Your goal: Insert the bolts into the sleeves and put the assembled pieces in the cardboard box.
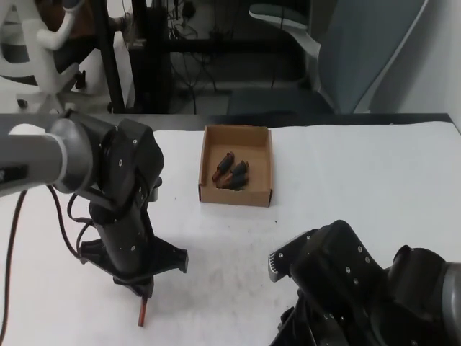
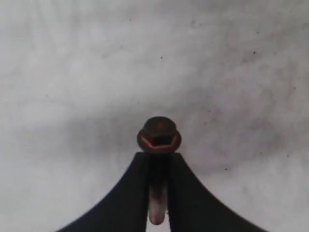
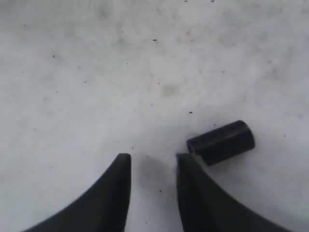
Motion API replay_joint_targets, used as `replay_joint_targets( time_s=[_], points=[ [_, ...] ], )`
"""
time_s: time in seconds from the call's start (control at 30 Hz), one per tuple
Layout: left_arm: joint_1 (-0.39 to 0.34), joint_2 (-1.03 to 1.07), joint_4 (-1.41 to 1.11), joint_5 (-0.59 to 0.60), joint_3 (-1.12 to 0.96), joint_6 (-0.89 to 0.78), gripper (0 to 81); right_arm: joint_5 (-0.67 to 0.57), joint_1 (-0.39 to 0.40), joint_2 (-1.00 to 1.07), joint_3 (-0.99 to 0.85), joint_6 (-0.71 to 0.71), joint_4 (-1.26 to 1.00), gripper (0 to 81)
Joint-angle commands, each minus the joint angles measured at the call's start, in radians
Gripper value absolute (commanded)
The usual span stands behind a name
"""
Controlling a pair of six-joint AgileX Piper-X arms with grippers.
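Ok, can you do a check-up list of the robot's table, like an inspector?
Surface: white bench, small dark specks.
Job's things: cardboard box holding dark assembled pieces; bolt in the left gripper; black sleeve lying on the bench close beside the right gripper.
Clutter: nothing seen.
Grippers: left shut on the bolt's shank, head sticking out; right open, holding nothing.
Cables: reddish cable looping down over the bench; tangled cables behind it.
Surroundings: chair, black stand posts.
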Motion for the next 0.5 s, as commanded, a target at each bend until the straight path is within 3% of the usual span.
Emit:
replay_joint_targets(
  time_s=[0.0,0.1,0.2,0.47],
  points=[
    [0.001,-0.002,-0.004,0.005,-0.01,0.001,1.7,-0.024,0.004,-0.013,-0.009,-0.003,-0.005,33.2],
    [0.001,-0.002,-0.004,0.005,-0.01,0.001,1.7,-0.052,0.004,-0.016,-0.012,0.009,0.001,39.6],
    [0.001,-0.002,-0.004,0.005,-0.01,0.001,1.7,-0.052,0.004,-0.042,-0.038,0.108,0.083,47.0],
    [0.001,-0.002,-0.006,0.007,-0.01,0.001,1.7,0.103,0.004,-0.165,-0.071,0.452,0.164,48.0]
  ],
)
